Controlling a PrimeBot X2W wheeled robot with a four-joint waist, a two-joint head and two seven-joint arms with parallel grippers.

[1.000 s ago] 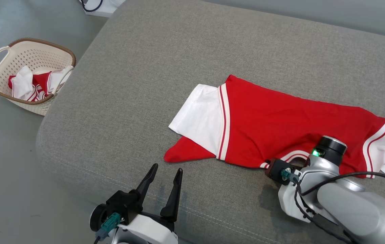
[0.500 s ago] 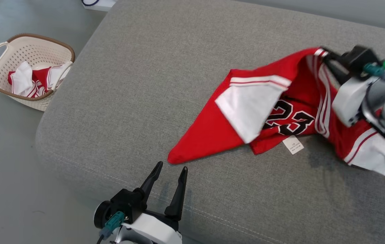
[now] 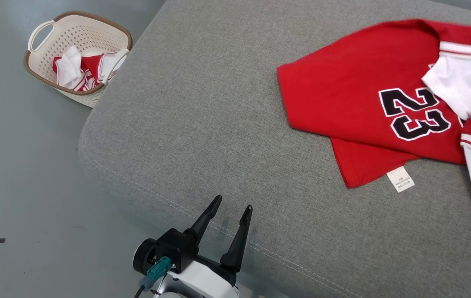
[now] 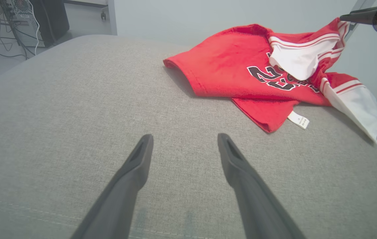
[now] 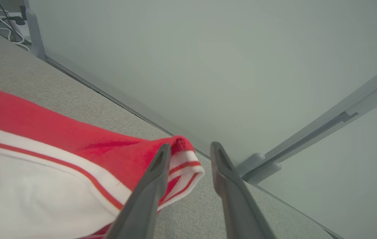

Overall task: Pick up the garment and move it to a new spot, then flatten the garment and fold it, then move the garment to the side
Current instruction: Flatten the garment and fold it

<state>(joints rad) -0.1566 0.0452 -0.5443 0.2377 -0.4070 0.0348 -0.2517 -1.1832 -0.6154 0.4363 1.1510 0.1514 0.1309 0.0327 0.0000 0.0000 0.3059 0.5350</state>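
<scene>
Lying rumpled on the coarse grey cushion [image 3: 218, 124], the red jersey [image 3: 343, 91] (striped trim) touches the parted right gripper [image 5: 191, 146]; the left gripper [image 3: 233, 203] gapes wide.

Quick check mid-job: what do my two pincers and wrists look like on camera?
The left pincer has two long, tapering black fingers on a black base, a white wrist housing behind it and a teal cable connector at its side. The right pincer has the same dark, tapering fingers.

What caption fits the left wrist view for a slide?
Left gripper, jaws open, over grey cushion; crumpled red jersey lies beyond, not yet flattened.
</scene>
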